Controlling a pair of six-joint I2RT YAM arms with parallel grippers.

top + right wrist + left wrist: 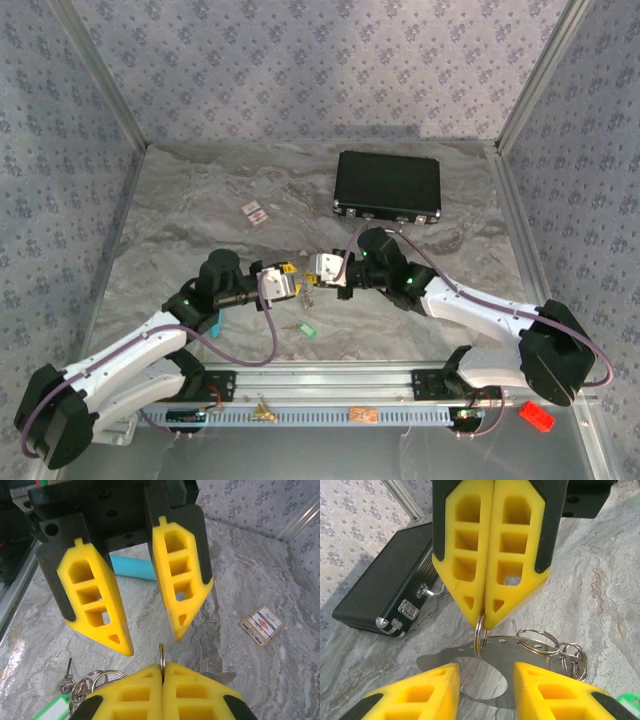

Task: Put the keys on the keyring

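Left gripper: hovering over the middle of the table with its yellow fingers spread apart, holding nothing, and facing the right gripper tip to tip.
Right gripper: pressing its two yellow fingers together on a thin split ring, which is poking out from between the tips.
Keyring: sitting right between the two grippers as a flat silvery hoop with small holes along it. The pinched ring is meeting its upper edge. It is hanging clear of the table.
Extra split rings: bunching at one side of the hoop.
Green-headed key: lying on the table just nearer the arm bases than the grippers, beside the bunched rings.
Yellow-gold key: lying on the metal rail between the bases, well apart from the keyring.
Black case: lying shut at the far side.
Red-and-white card: lying flat, apart from everything.
Teal pen: lying behind the left gripper, partly hidden.
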